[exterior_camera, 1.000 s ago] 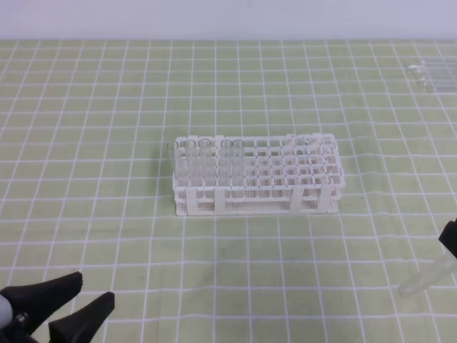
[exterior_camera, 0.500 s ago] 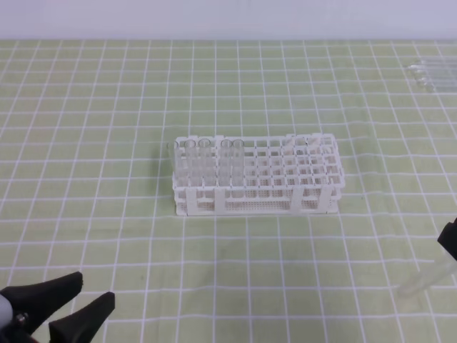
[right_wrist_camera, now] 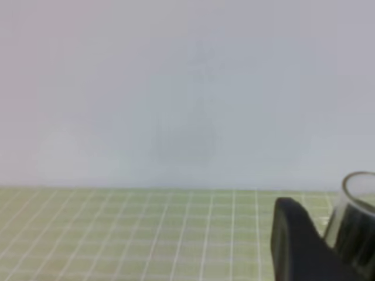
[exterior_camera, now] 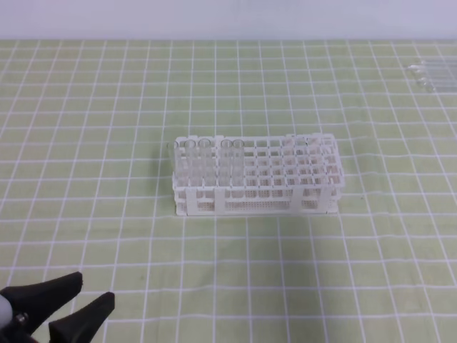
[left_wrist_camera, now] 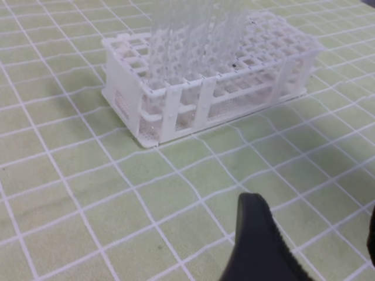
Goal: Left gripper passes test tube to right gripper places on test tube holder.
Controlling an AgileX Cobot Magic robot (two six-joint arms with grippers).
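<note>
Between the right end effector's fingers in the right wrist view we see a test tube, open mouth up, gripped and roughly upright. We judge the test tube holder lies off to its left, mid-worktop. Our left end effector hangs released, empty.

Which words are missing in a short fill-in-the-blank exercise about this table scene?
1. In the high view, the standing clear tubes fill the ___ end of the white plastic lattice rack.
2. The left black two-fingered claw is ___ and holds nothing.
3. Spare clear tubes lie at the green checked mat's far ___ corner.
4. The right claw grips a clear ___ with a round rim.
Missing: left; open; right; tube.
</note>
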